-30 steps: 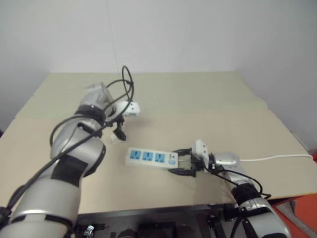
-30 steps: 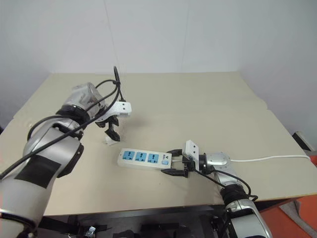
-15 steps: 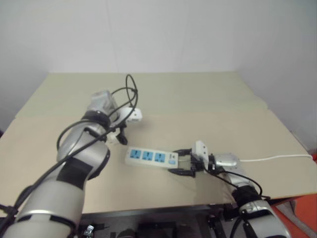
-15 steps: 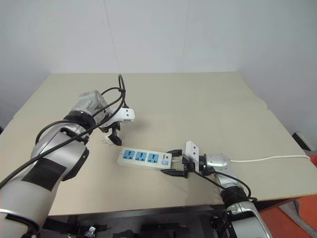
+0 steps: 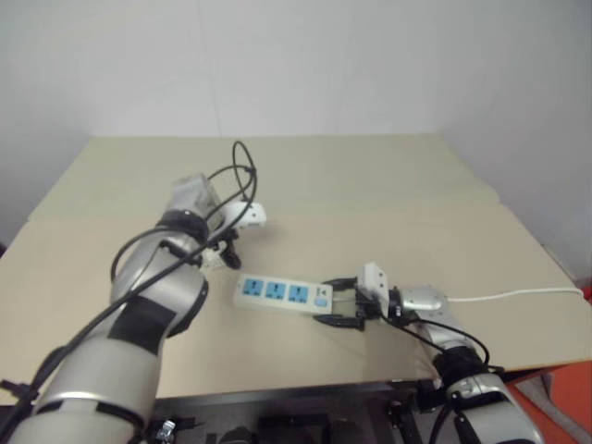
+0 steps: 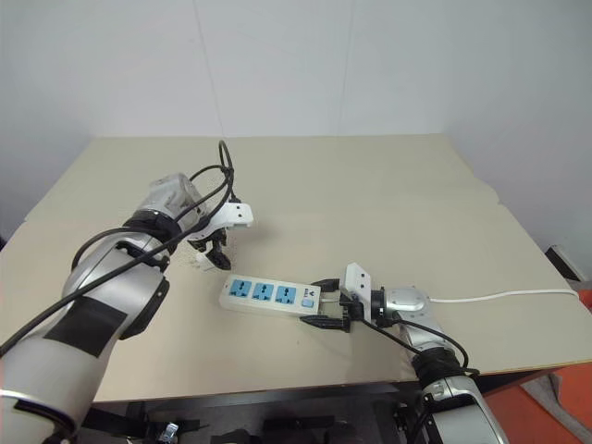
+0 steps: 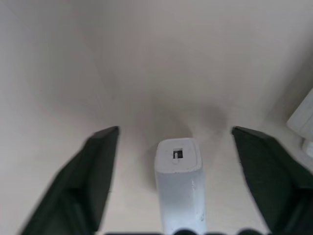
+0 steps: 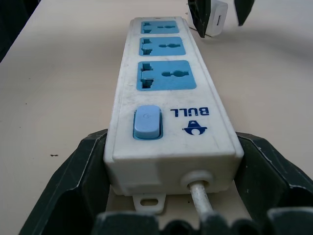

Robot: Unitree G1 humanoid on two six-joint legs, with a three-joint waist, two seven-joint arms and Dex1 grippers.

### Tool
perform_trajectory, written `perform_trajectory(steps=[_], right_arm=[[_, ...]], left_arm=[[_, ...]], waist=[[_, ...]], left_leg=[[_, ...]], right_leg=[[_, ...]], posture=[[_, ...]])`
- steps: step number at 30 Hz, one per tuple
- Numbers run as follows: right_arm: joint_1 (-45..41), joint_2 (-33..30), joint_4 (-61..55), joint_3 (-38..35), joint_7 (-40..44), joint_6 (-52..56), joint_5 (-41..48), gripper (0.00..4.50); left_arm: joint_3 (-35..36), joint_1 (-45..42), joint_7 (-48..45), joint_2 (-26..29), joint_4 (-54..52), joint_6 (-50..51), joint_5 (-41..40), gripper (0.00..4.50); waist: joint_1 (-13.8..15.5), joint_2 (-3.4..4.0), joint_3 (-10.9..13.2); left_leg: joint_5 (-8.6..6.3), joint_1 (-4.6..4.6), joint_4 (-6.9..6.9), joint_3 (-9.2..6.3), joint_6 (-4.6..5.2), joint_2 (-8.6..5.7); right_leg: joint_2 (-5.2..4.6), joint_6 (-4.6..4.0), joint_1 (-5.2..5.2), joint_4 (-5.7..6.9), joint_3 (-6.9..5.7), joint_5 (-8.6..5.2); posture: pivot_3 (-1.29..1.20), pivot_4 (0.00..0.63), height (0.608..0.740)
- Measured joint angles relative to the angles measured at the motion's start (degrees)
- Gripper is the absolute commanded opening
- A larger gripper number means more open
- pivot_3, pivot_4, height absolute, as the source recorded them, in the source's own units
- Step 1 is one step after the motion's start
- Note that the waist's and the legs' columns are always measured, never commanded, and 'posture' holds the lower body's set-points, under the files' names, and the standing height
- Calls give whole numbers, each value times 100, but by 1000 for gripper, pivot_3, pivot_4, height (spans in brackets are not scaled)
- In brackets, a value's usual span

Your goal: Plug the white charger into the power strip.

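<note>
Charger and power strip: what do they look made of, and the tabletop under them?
White charger: looks like smooth moulded plastic, faint sheen, rounded edges. Power strip: white plastic shell, probably glossy, with matte blue socket faces and a printed logo. Table: flat matte beige surface, possibly laminate or board; the look leaves it open.

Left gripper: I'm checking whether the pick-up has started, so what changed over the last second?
The left gripper came down around the white charger, which now stands between its jaws. They are apart from it on both sides, so nothing is gripped yet. The right gripper kept its jaws around the switch end of the power strip, and the strip has not moved on the table.
</note>
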Motion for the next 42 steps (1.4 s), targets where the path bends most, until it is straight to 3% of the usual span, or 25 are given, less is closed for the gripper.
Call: perform_trajectory(steps=[5,19,26,32,36,38,42], right_arm=[[4,2,-22,2,-42,21,-35,3445],[54,-18,-131,3,-72,27,-57,3445],[94,-37,-219,27,-76,39,-58,3445],[104,-64,-234,22,-93,111,-58,3445],[79,-41,-226,57,-96,115,-60,3445],[54,-41,-204,74,-71,114,-59,3445],[-7,-47,-107,74,-47,113,-59,3445]], left_arm=[[4,31,139,-7,17,29,6,1032],[207,-86,58,26,16,-234,-85,1019],[894,-956,-1503,919,-423,-835,-729,1019],[1802,-815,-1999,1384,-882,-661,-2485,1019],[2966,401,-2009,1204,-1883,-273,-4309,1019],[3174,1309,-2007,1044,-2715,-88,-5060,1019],[3228,2516,-2015,573,-3627,187,-5702,1019]], waist=[[2,0,0],[2,-1,0],[-7,0,0],[15,0,0],[-12,5,-3],[-19,5,-3],[-2,5,-3]], left_leg=[[0,4,0,0,0,0],[0,-2,-1,0,0,-1],[0,-1,-4,1,0,0],[0,4,1,-2,0,1],[0,6,1,-8,0,7],[0,10,2,-20,-1,7],[3,9,12,-13,-6,4]], right_leg=[[0,0,3,0,0,0],[-1,0,-1,0,-1,0],[0,0,0,0,-1,0],[-7,1,5,1,-3,0],[-6,-1,2,19,-1,1],[-10,-1,-2,33,1,1],[-10,-1,1,39,-1,1]], posture=[[0,150,740],[0,150,740],[0,150,740],[0,150,740],[0,150,740],[0,150,740],[0,150,740]])
